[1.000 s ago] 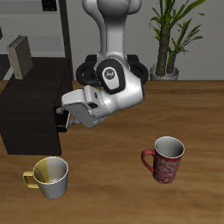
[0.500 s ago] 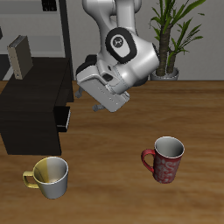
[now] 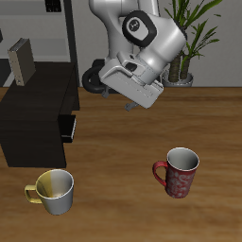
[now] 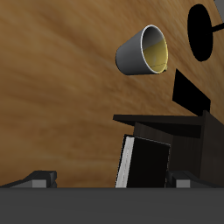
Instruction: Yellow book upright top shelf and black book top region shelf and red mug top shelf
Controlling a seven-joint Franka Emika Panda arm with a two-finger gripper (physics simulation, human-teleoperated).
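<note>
The black shelf (image 3: 33,118) stands at the table's side. The grey-tan yellow book (image 3: 21,61) stands upright on its top, far back. The black book (image 3: 68,127) sits at the shelf's end nearest the robot, below the top surface, its white marks showing. In the wrist view it is a dark slab with a pale edge (image 4: 147,163) against the shelf (image 4: 188,131). The red mug (image 3: 178,172) stands upright on the table near the front edge. My gripper (image 3: 132,104) hangs tilted above the table beside the shelf, open and empty; its fingertips (image 4: 39,178) are wide apart.
A cream mug with a yellow handle (image 3: 54,191) stands near the front edge before the shelf and shows in the wrist view (image 4: 144,50). A potted plant (image 3: 181,57) and a thin grey frame (image 3: 68,38) stand at the back.
My gripper has drawn away from the black book at the shelf's end, risen and swung toward the middle of the table. The book stays at the shelf.
</note>
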